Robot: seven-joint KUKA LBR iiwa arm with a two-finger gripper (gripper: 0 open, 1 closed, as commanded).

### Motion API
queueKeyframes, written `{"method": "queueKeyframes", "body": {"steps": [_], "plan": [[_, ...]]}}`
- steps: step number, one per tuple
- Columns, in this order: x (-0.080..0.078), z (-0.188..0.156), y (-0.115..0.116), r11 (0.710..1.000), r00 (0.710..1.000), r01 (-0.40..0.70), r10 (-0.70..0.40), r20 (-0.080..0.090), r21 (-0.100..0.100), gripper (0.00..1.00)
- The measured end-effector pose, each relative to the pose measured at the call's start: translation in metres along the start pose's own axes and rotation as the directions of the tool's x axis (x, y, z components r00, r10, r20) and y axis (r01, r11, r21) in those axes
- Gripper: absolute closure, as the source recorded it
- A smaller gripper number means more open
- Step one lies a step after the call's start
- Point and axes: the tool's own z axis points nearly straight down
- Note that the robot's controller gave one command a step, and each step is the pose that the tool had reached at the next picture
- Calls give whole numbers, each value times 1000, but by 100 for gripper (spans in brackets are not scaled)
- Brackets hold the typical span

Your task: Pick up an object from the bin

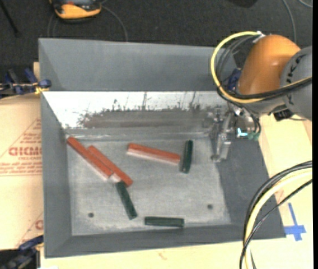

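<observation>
- Six loose bars in grey metal bin: three orange-red bars, three dark green.
- Gripper by right wall; open or closed, cannot tell.
- Nearest: dark green bar, just left, not touching.

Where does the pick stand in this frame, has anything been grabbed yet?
Done: nothing yet. Three orange sticks and three dark green sticks all lie on the floor of the bin. In hand: the gripper hangs at the bin's right side, carrying nothing visible; the upright green stick just to its left is nearest. Left: the grasp and the lift.
</observation>
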Motion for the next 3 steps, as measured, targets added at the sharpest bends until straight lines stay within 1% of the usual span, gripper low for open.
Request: {"method": "queueKeyframes", "body": {"steps": [1, 2, 3], "plan": [[-2, -5, 0, 1000, 1000, 2, -2, 8, 1, 0], [-10, 28, 10, 994, 994, 109, -109, 16, 5, 0], [-1, 61, 26, 919, 919, 394, -394, 9, 6, 0]]}}
